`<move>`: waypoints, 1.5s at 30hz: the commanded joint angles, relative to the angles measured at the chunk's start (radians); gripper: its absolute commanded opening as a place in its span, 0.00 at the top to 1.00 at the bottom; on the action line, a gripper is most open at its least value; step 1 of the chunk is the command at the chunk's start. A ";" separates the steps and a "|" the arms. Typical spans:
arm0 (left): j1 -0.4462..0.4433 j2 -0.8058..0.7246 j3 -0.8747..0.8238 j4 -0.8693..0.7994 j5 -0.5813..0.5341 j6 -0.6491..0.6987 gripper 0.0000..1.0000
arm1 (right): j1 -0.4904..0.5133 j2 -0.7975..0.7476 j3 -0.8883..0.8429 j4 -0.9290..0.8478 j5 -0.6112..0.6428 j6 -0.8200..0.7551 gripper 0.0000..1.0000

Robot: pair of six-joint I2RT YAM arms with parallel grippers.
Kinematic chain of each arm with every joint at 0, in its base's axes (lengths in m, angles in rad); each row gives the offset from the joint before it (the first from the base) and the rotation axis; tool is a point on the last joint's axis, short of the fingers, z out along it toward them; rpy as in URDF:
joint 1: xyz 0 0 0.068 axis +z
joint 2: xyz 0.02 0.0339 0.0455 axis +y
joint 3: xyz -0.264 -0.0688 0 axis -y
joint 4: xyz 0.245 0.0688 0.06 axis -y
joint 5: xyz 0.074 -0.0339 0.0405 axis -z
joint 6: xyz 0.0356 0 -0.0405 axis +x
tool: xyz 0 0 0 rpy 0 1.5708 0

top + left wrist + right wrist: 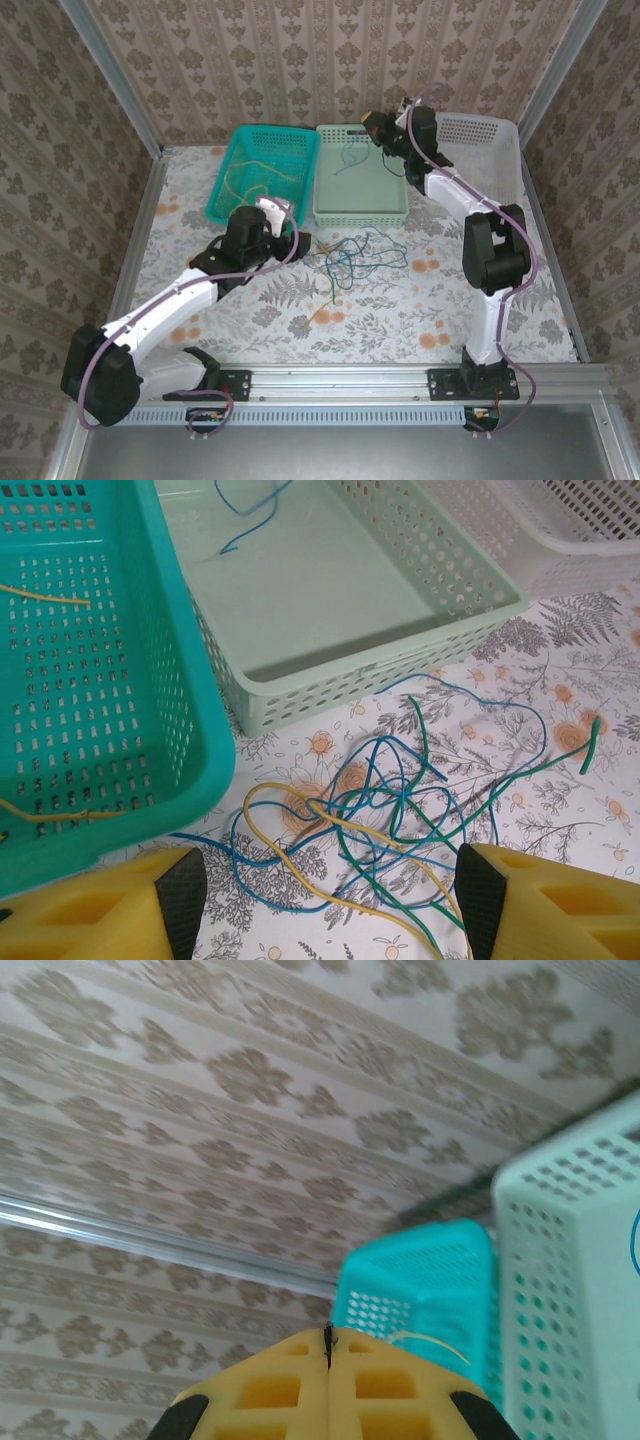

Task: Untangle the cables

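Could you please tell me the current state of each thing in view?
loose cables: yellow, blue and green, tangled together outside the baskets.
yellow cable: lying in the teal basket.
blue cable: end lying in the pale green basket.
white basket: nothing seen inside.
left gripper: open, above the tangle.
right gripper: shut.

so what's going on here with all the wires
Two robot arms are working on a tangle of cables on the table. The left gripper is open just above the tangle, in front of the pale green basket. The right gripper is shut, raised by the baskets' far side. A blue cable lies in the green basket, a yellow cable in the teal basket.
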 commanded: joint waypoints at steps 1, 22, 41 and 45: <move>0.008 -0.015 -0.013 -0.001 -0.010 -0.003 0.30 | 0.016 -0.040 -0.010 -0.066 -0.028 -0.085 0.97; 0.011 -0.008 -0.008 -0.016 -0.009 -0.004 0.30 | 0.034 -0.092 0.139 -0.790 0.208 -0.595 0.11; 0.013 0.026 0.013 -0.020 0.005 0.000 0.30 | 0.149 -0.455 -0.225 -0.749 0.414 -1.075 0.00; 0.013 0.015 0.000 -0.018 -0.011 -0.003 0.30 | 0.193 -0.497 -0.293 -0.818 0.317 -1.136 0.06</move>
